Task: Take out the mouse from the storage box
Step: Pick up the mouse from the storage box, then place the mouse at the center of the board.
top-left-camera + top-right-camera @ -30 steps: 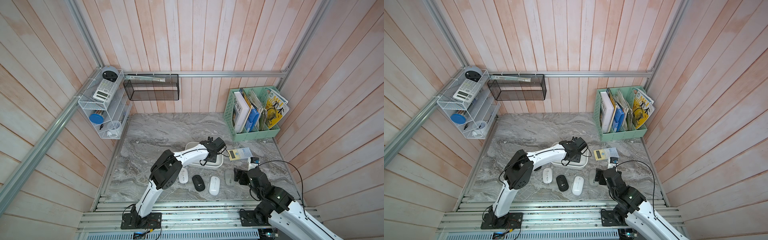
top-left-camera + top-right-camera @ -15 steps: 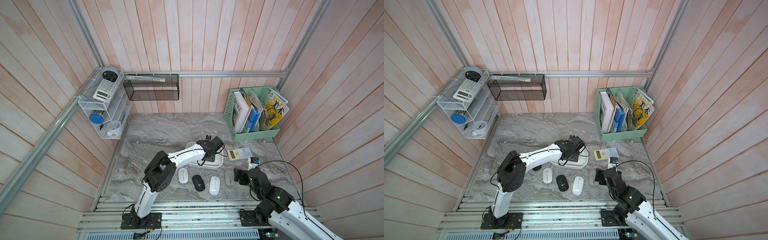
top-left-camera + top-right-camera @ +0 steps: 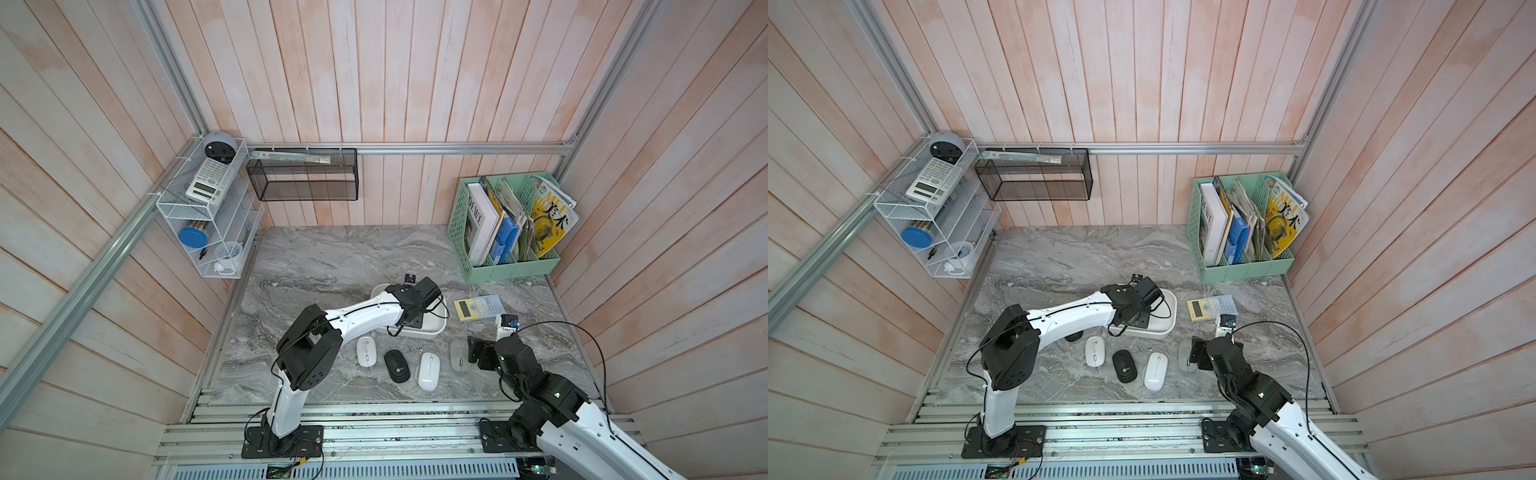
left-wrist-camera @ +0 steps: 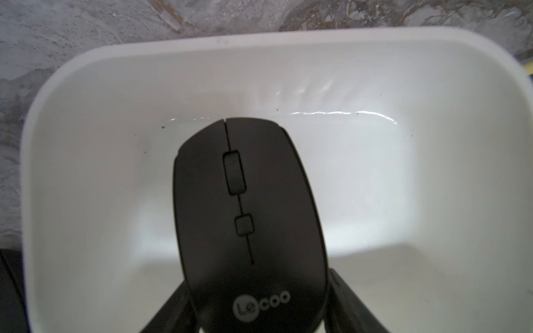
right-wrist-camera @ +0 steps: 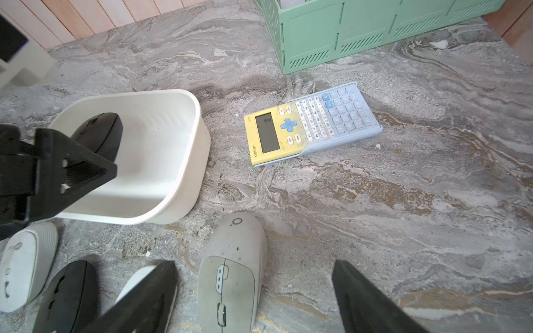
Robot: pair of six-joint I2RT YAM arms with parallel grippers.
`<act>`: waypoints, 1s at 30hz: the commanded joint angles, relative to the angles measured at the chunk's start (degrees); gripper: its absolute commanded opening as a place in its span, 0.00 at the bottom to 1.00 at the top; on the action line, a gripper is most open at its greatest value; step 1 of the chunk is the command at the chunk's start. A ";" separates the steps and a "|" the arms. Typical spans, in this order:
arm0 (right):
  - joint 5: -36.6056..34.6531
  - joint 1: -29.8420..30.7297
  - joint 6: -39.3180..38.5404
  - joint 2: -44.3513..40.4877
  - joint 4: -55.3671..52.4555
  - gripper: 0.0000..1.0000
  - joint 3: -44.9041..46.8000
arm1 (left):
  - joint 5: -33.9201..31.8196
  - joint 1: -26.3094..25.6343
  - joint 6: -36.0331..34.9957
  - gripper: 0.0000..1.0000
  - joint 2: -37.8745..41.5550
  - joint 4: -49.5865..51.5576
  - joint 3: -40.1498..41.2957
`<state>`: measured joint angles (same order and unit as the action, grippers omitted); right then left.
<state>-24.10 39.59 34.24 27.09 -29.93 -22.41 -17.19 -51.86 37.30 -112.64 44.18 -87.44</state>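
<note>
Lifting step in hand. The left gripper (image 4: 256,299) has its fingers (image 4: 343,297) pinched on the flanks of the black mouse (image 4: 245,207), well back toward its tail end, with the nose pointing away from the wrist. The mouse lies within the outline of the storage box (image 4: 259,37). In the right wrist view it looks raised, nose about level with the rim, but I cannot tell for certain that it is off the box floor. I judge the grasp made and the extraction not yet done.

Right gripper (image 5: 253,263): jaws spread wide, holding nothing, hovering over the grey mouse (image 5: 230,274) on the tabletop (image 5: 375,201) near a corner of the box. I do not think it is needed for this step.

Next move, as I judge it: raise straight up until the mouse's underside clears the rim. Then carry it out toward the row of mice (image 3: 429,370) in front of the box and set it down on a bare patch. The grip sits far back, so the nose may droop. I plan to go slowly and mind the box wall on the way over.
</note>
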 commanded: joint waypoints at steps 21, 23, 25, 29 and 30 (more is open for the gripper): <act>-0.27 -0.26 -0.37 0.01 0.71 0.91 0.64 | -10.49 4.84 16.92 0.55 43.63 3.51 40.87; -0.27 -0.22 -0.32 0.09 0.79 0.91 0.67 | -9.07 5.64 17.91 0.55 45.89 2.43 44.30; -0.38 -0.30 -0.31 0.20 0.80 0.91 0.65 | -7.90 6.06 19.05 0.55 47.30 1.25 47.44; -0.52 -0.26 -0.23 0.56 0.80 0.91 0.53 | -5.77 6.06 20.65 0.55 47.71 -1.09 51.19; -0.52 -0.23 -0.23 0.61 0.80 0.91 0.53 | -5.14 6.06 20.87 0.55 47.61 -1.93 52.03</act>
<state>-24.12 39.59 34.26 27.49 -29.89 -22.41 -24.16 -46.02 55.88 -65.65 45.80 -36.91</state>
